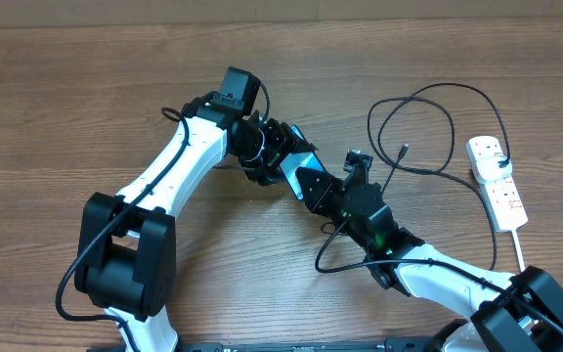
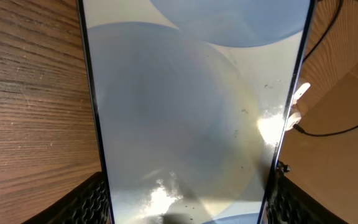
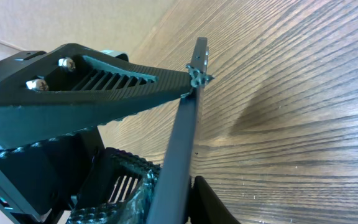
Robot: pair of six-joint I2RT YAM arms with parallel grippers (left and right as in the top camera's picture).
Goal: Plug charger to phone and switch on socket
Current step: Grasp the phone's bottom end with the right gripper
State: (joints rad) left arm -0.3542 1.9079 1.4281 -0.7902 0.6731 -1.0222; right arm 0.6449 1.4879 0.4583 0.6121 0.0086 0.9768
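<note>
Slim teal-screened, black-edged phone [image 1: 299,156] is pinched across its width by left fingers [image 2: 89,200] at frame centre, long axis diagonal. Right fingers [image 3: 104,87] flank its edge; whether they are pressing cannot be told. Thin black charger cable [image 1: 403,150] has its tip lying right of them on the wooden desk [image 1: 66,98], nearer the right arm.

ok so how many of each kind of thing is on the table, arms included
phone: 1
charger cable: 1
power strip: 1
robot arms: 2
total: 5
</note>
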